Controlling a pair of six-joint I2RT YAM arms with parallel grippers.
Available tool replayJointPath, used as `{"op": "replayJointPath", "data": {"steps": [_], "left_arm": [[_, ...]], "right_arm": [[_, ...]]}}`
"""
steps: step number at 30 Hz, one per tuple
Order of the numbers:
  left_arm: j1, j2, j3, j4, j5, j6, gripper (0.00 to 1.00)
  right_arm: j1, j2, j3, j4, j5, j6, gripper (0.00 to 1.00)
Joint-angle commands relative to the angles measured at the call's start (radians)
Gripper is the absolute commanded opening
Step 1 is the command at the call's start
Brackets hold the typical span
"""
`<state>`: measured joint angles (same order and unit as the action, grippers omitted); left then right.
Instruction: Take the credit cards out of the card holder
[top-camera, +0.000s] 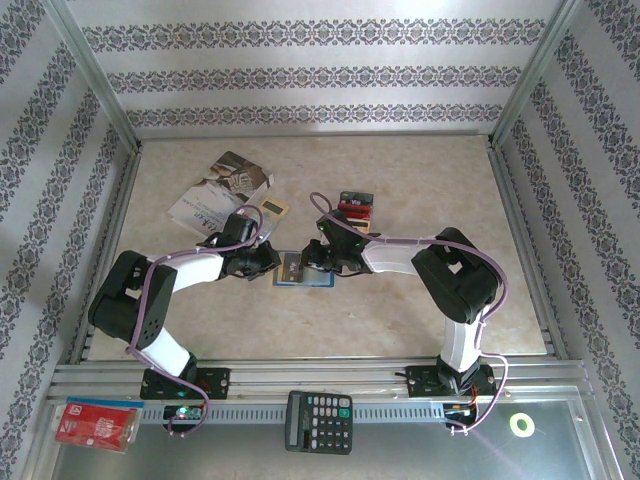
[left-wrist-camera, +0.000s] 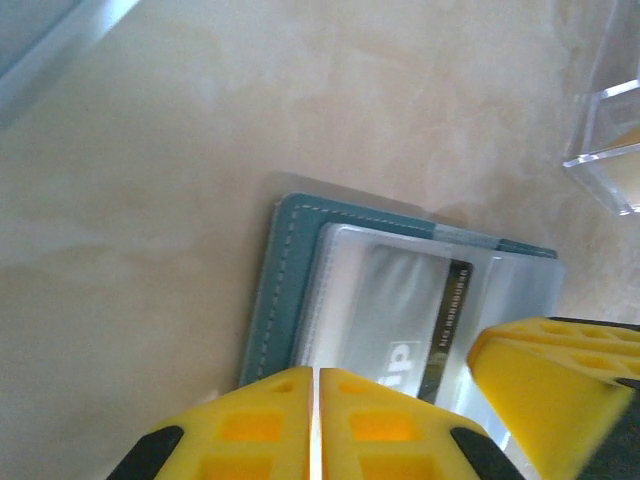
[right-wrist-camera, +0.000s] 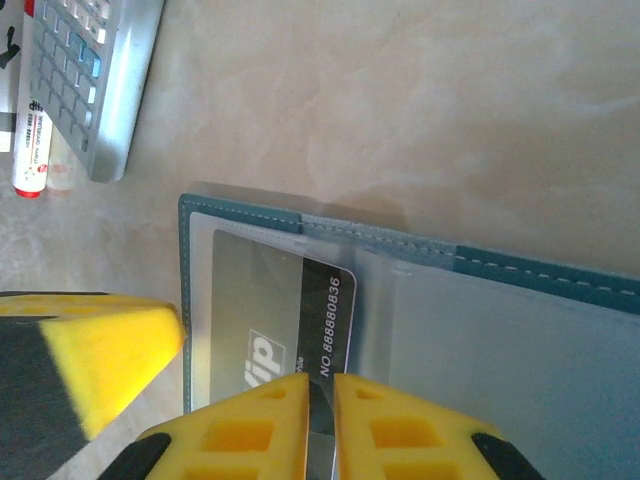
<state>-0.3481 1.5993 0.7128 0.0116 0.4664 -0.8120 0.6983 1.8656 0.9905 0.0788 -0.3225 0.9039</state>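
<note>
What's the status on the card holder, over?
Status: left gripper shut at card holder edge; right gripper part open at black card, in its sleeve. Nearby silver calculator clear of the work.

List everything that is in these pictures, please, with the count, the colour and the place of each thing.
card holder: one, blue, open at mid table
black card: one, black, inside the holder's clear sleeve
loose cards: small stack, red and black, behind the holder
pocket calculator: one, silver-gold, behind the holder, left
marker: one, white and red, beside the pocket calculator
booklet: one, grey-white, far left
red packet: one, red, near ledge, left
black calculator: one, black, near ledge, middle
tape roll: one, yellow-green, near ledge, right
left gripper: yellow, jaws shut, at the holder
right gripper: yellow, jaws part open at the black card
</note>
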Motion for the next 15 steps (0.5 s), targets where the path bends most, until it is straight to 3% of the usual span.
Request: {"op": "replayJointPath", "data": {"steps": [1, 8, 15], "left_arm": [[-0.015, -0.052, 0.044, -0.027, 0.004, 0.028, 0.10], [-0.044, -0.017, 0.059, -0.003, 0.031, 0.025, 0.13], [-0.047, 0.033, 0.058, -0.018, -0.025, 0.025, 0.14]], "right_arm": [[0.009, -0.007, -0.012, -0.002, 0.003, 0.025, 0.17], [0.009, 0.022, -0.005, -0.022, 0.002, 0.043, 0.20], [0.011, 0.042, 0.008, -0.016, -0.032, 0.041, 0.21]]}}
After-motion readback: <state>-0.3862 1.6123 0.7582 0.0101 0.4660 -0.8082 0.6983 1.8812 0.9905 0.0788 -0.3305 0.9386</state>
